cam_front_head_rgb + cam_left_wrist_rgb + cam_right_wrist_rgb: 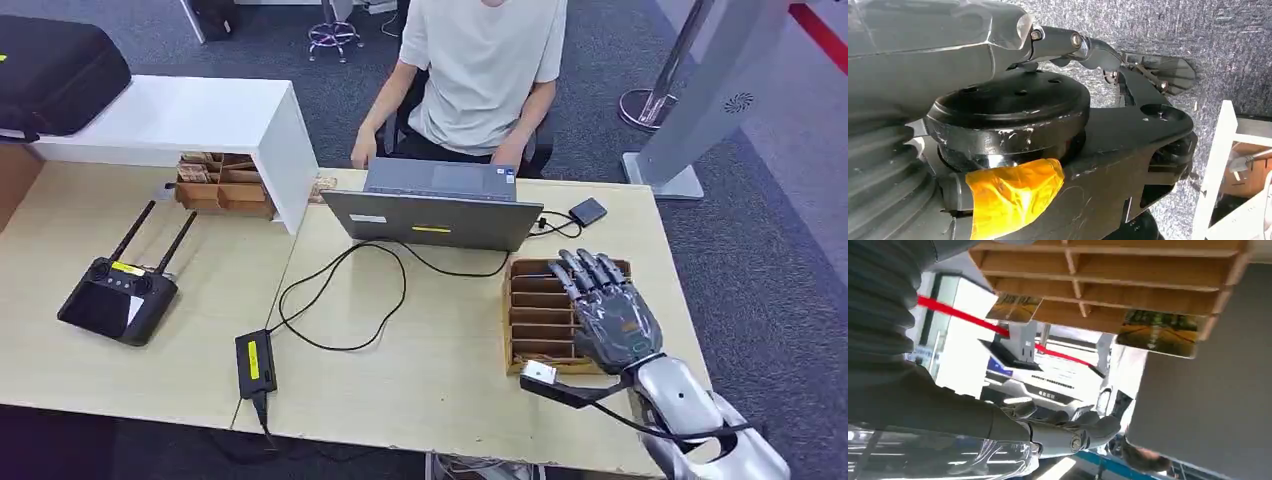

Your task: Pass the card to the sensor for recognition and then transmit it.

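Cards, two glossy printed ones [1158,332], are sticking out of the slots of a slotted wooden card rack [1108,270] in the right wrist view; in the head view none can be made out.

The long pale wooden table [440,330] is carrying everything. A white box-shaped shelf [200,115] is standing at its 11 o'clock. A person in a light T-shirt [485,60] is sitting at 12 o'clock, hands at a grey open laptop [432,218]. The rack is lying at 4 o'clock on the table, just beside the laptop. A black remote controller with two antennas [118,295] is resting at 9 o'clock, well apart from the rack.

The right hand [605,305] is hovering over the rack with its fingers stretched out and apart, holding nothing. A black rectangular power brick with a yellow label [255,362] is lying at 7 o'clock, its cable looping towards the laptop. A small dark square device [588,211] is sitting at 1 o'clock, wired to the laptop.

The left hand [1058,42] is hanging above grey carpet; whether its fingers are spread or curled I cannot tell.
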